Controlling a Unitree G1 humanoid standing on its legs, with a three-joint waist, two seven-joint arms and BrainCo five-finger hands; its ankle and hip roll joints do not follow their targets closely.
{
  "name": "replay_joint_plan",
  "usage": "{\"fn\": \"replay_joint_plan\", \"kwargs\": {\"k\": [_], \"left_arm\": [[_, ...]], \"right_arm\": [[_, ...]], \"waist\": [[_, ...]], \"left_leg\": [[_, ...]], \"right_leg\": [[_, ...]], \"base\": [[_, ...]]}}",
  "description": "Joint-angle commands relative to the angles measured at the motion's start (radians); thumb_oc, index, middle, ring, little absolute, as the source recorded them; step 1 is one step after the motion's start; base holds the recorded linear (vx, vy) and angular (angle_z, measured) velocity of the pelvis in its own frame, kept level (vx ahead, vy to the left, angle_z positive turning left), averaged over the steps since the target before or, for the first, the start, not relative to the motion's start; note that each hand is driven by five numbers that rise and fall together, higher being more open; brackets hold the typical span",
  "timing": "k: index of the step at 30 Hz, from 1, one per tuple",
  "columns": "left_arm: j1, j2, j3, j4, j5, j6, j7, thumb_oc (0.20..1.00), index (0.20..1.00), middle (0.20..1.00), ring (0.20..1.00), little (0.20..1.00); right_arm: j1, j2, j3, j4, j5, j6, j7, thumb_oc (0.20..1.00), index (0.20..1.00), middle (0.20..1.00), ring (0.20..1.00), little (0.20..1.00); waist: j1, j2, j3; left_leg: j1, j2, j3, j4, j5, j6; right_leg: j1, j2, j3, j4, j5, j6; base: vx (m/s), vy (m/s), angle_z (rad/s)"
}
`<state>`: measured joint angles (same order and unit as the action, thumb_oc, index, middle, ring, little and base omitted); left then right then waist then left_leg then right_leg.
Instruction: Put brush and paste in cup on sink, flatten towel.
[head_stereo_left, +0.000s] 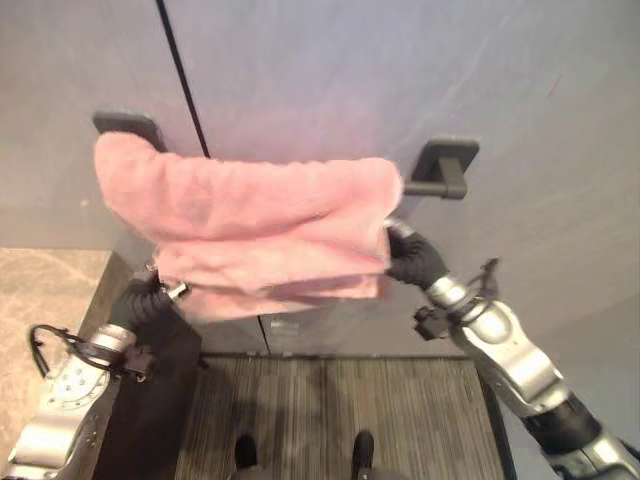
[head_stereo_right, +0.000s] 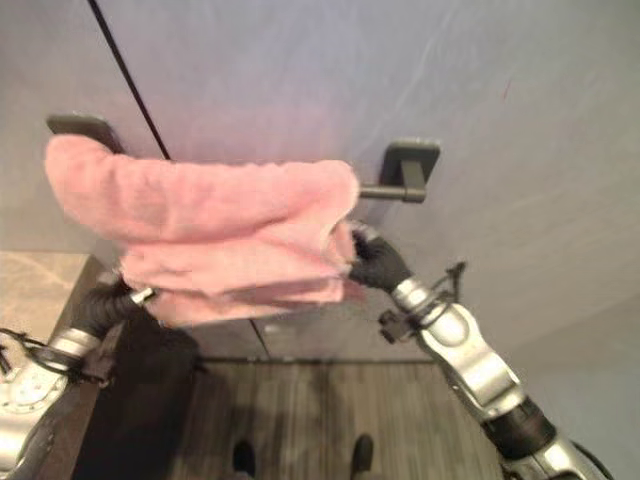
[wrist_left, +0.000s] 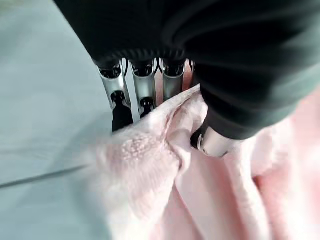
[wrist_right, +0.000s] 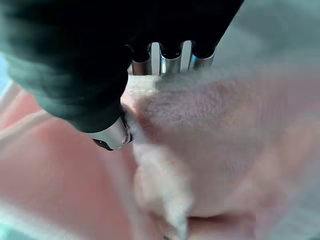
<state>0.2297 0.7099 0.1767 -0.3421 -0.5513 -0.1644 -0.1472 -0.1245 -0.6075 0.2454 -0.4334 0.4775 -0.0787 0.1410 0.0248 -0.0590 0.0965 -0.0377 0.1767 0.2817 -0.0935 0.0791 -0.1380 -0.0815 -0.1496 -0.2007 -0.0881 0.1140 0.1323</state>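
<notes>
A pink towel (head_stereo_left: 260, 225) hangs bunched over a dark wall rail (head_stereo_left: 438, 186), its lower layers folded and uneven. My left hand (head_stereo_left: 150, 295) grips the towel's lower left corner; in the left wrist view its fingers (wrist_left: 145, 92) and thumb (wrist_left: 217, 142) pinch a fold of pink cloth (wrist_left: 165, 165). At the lower right edge my right hand (head_stereo_left: 410, 255) holds the towel, and the right wrist view shows the thumb (wrist_right: 112, 137) and fingers (wrist_right: 170, 60) closed round the cloth (wrist_right: 210, 140).
The rail's two dark brackets (head_stereo_left: 128, 125) are fixed to a grey-blue wall (head_stereo_left: 480, 80). A stone countertop (head_stereo_left: 45, 290) lies at the left, with a dark cabinet side (head_stereo_left: 150, 410) below it. Striped flooring (head_stereo_left: 340, 410) runs beneath.
</notes>
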Motion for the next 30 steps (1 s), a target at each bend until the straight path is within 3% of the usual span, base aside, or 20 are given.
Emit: {"fn": "replay_joint_plan", "kwargs": {"k": [1,3,4,5,7,8,9,10,11,13,14,16,17,19,20,22,25,27,29,30], "left_arm": [[-0.046,-0.013,-0.063,0.015,-0.22,-0.057,-0.12,0.2,0.2,0.2,0.2,0.2],[-0.01,0.04,-0.115,0.022,-0.193,-0.041,-0.169,0.2,0.2,0.2,0.2,0.2],[0.024,0.137,-0.148,0.034,-0.036,-0.045,-0.171,0.2,0.2,0.2,0.2,0.2],[0.001,0.155,-0.189,0.08,0.041,-0.058,-0.127,0.2,0.2,0.2,0.2,0.2],[-0.042,0.18,-0.187,0.011,0.047,-0.067,-0.122,0.2,0.2,0.2,0.2,0.2],[-0.044,0.166,-0.193,-0.004,-0.058,-0.06,-0.157,0.2,0.2,0.2,0.2,0.2],[-0.044,0.166,-0.193,-0.004,-0.059,-0.06,-0.157,0.2,0.2,0.2,0.2,0.2],[-0.042,0.076,-0.329,0.174,-0.174,-0.014,-0.162,0.2,0.2,0.2,0.2,0.2],[-0.071,0.113,-0.356,0.182,0.031,-0.028,-0.132,0.2,0.2,0.2,0.2,0.2],[-0.089,0.148,-0.338,0.098,0.083,-0.042,-0.123,0.2,0.2,0.2,0.2,0.2],[-0.091,0.117,-0.329,0.032,-0.152,-0.027,-0.191,0.2,0.2,0.2,0.2,0.2],[-0.097,0.061,-0.38,0.101,-0.174,-0.024,-0.176,0.2,0.2,0.2,0.2,0.2],[-0.097,0.079,-0.349,0.009,-0.133,-0.042,-0.191,0.2,0.2,0.2,0.2,0.2],[-0.089,0.014,-0.317,-0.053,-0.297,-0.029,-0.244,0.2,0.2,0.2,0.2,0.2],[-0.091,-0.07,-0.344,-0.015,-0.385,-0.013,-0.256,0.2,0.2,0.2,0.2,0.2],[-0.074,-0.1,-0.363,0.052,-0.301,-0.033,-0.221,0.2,0.2,0.2,0.2,0.2],[-0.079,-0.021,-0.369,0.049,-0.159,-0.071,-0.176,0.2,0.2,0.2,0.2,0.2],[-0.092,-0.009,-0.34,-0.038,-0.234,-0.064,-0.226,0.2,0.2,0.2,0.2,0.2],[-0.077,-0.071,-0.374,0.037,-0.318,-0.03,-0.24,0.2,0.2,0.2,0.2,0.2],[-0.068,-0.08,-0.387,0.071,-0.289,-0.032,-0.232,0.2,0.2,0.2,0.2,0.2]], "right_arm": [[0.073,0.044,0.004,-0.062,0.254,-0.128,0.158,0.2,0.2,0.2,0.2,0.2],[0.111,0.062,0.024,-0.038,0.273,-0.099,0.182,0.2,0.2,0.2,0.2,0.2],[0.129,0.06,0.035,0.021,0.17,-0.089,0.144,0.2,0.2,0.2,0.2,0.2],[0.112,0.064,0.057,0.083,0.058,-0.09,0.067,0.2,0.2,0.2,0.2,0.2],[0.1,0.034,-0.001,0.013,-0.011,-0.12,0.026,0.2,0.2,0.2,0.2,0.2],[0.124,0.046,0.008,-0.003,0.177,-0.116,0.108,0.2,0.2,0.2,0.2,0.2],[0.124,0.046,0.007,-0.003,0.179,-0.116,0.109,0.2,0.2,0.2,0.2,0.2],[0.19,0.043,0.037,0.033,0.222,-0.108,0.13,0.2,0.2,0.2,0.2,0.2],[0.16,0.063,0.045,0.084,0.152,-0.082,0.063,0.2,0.2,0.2,0.2,0.2],[0.13,0.064,0.03,0.063,0.099,-0.111,0.045,0.2,0.2,0.2,0.2,0.2],[0.132,0.071,0.027,-0.007,0.298,-0.122,0.149,0.2,0.2,0.2,0.2,0.2],[0.153,0.1,0.04,0.015,0.307,-0.129,0.111,0.2,0.2,0.2,0.2,0.2],[0.146,0.122,0.029,0.002,0.311,-0.135,0.118,0.2,0.2,0.2,0.2,0.2],[0.164,0.146,0.023,-0.068,0.424,-0.166,0.18,0.2,0.2,0.2,0.2,0.2],[0.185,0.159,0.027,-0.087,0.443,-0.171,0.188,0.2,0.2,0.2,0.2,0.2],[0.194,0.192,0.016,-0.057,0.404,-0.166,0.159,0.2,0.2,0.2,0.2,0.2],[0.174,0.204,0.032,0.005,0.347,-0.181,0.091,0.2,0.2,0.2,0.2,0.2],[0.176,0.204,0.018,-0.051,0.401,-0.173,0.149,0.2,0.2,0.2,0.2,0.2],[0.214,0.185,0.029,-0.068,0.428,-0.176,0.17,0.2,0.2,0.2,0.2,0.2],[0.222,0.185,0.028,-0.055,0.414,-0.167,0.166,0.2,0.2,0.2,0.2,0.2]], "waist": [[-0.021,-0.017,-0.046],[-0.024,-0.014,-0.049],[-0.034,-0.008,-0.049],[-0.04,-0.003,-0.048],[-0.044,0.005,-0.044],[-0.044,0.002,-0.043],[-0.044,0.001,-0.045],[-0.052,-0.003,-0.047],[-0.051,0.001,-0.047],[-0.049,0.005,-0.049],[-0.053,0.003,-0.052],[-0.057,0.003,-0.059],[-0.053,0.006,-0.06],[-0.054,0.005,-0.064],[-0.057,0.003,-0.069],[-0.056,0.01,-0.077],[-0.056,0.026,-0.078],[-0.058,0.03,-0.082],[-0.064,0.03,-0.086],[-0.065,0.03,-0.087]], "left_leg": [[-0.02,0.005,-0.042,0.006,-0.027,0.011],[-0.028,0.003,-0.04,0.006,-0.026,0.013],[-0.027,0.002,-0.035,0.006,-0.026,0.012],[-0.023,0.002,-0.031,0.006,-0.025,0.011],[-0.029,0.003,-0.032,0.006,-0.02,0.01],[-0.029,0.004,-0.034,0.006,-0.021,0.009],[-0.033,0.003,-0.034,0.006,-0.019,0.009],[-0.037,0.002,-0.038,0.006,-0.017,0.01],[-0.038,0.002,-0.039,0.006,-0.017,0.01],[-0.041,0.002,-0.041,0.006,-0.015,0.011],[-0.042,0.002,-0.041,0.006,-0.014,0.01],[-0.04,0.001,-0.042,0.006,-0.012,0.011],[-0.036,0.003,-0.041,0.006,-0.013,0.01],[-0.031,0.006,-0.04,0.006,-0.016,0.007],[-0.028,0.006,-0.04,0.006,-0.016,0.007],[-0.026,0.005,-0.04,0.006,-0.016,0.009],[-0.014,0.006,-0.041,0.006,-0.017,0.008],[-0.009,0.005,-0.04,0.006,-0.017,0.006],[-0.005,0.004,-0.037,0.006,-0.017,0.007],[-0.002,0.004,-0.036,0.006,-0.018,0.008]], "right_leg": [[-0.006,-0.132,-0.039,0.001,0.03,0.097],[-0.015,-0.134,-0.035,0.001,0.035,0.097],[-0.017,-0.135,-0.031,0.001,0.038,0.099],[-0.015,-0.133,-0.028,0.001,0.038,0.101],[-0.021,-0.133,-0.026,0.001,0.041,0.103],[-0.021,-0.133,-0.027,0.001,0.038,0.104],[-0.024,-0.134,-0.027,0.001,0.04,0.103],[-0.025,-0.134,-0.028,0.001,0.041,0.103],[-0.023,-0.132,-0.027,0.001,0.041,0.103],[-0.026,-0.133,-0.024,0.001,0.043,0.101],[-0.026,-0.133,-0.022,0.001,0.039,0.102],[-0.028,-0.133,-0.021,0.001,0.039,0.1],[-0.024,-0.132,-0.019,0.001,0.037,0.097],[-0.017,-0.131,-0.022,0.001,0.031,0.096],[-0.015,-0.131,-0.023,0.001,0.029,0.095],[-0.012,-0.132,-0.025,0.001,0.03,0.093],[0.005,-0.133,-0.027,0.001,0.028,0.091],[0.007,-0.133,-0.024,0.001,0.025,0.092],[0.006,-0.131,-0.022,0.001,0.025,0.09],[0.007,-0.131,-0.022,0.001,0.025,0.089]], "base": [[-0.03,0.005,0.04],[-0.04,0.012,0.06],[-0.03,0.024,-0.05],[-0.04,0.024,-0.1],[-0.05,0.02,-0.1],[-0.04,0.012,-0.01],[-0.04,-0.019,0.03],[-0.05,-0.017,0.03],[-0.05,-0.015,0.02],[-0.01,-0.001,0.03],[0.0,0.0,0.0],[0.0,-0.005,0.03],[0.01,-0.016,0.04],[0.0,-0.017,-0.02],[0.0,0.0,0.0],[0.0,-0.022,0.07],[-0.01,0.002,-0.04],[0.0,0.0,0.0],[0.0,0.0,0.0],[0.0,0.0,0.0]]}}
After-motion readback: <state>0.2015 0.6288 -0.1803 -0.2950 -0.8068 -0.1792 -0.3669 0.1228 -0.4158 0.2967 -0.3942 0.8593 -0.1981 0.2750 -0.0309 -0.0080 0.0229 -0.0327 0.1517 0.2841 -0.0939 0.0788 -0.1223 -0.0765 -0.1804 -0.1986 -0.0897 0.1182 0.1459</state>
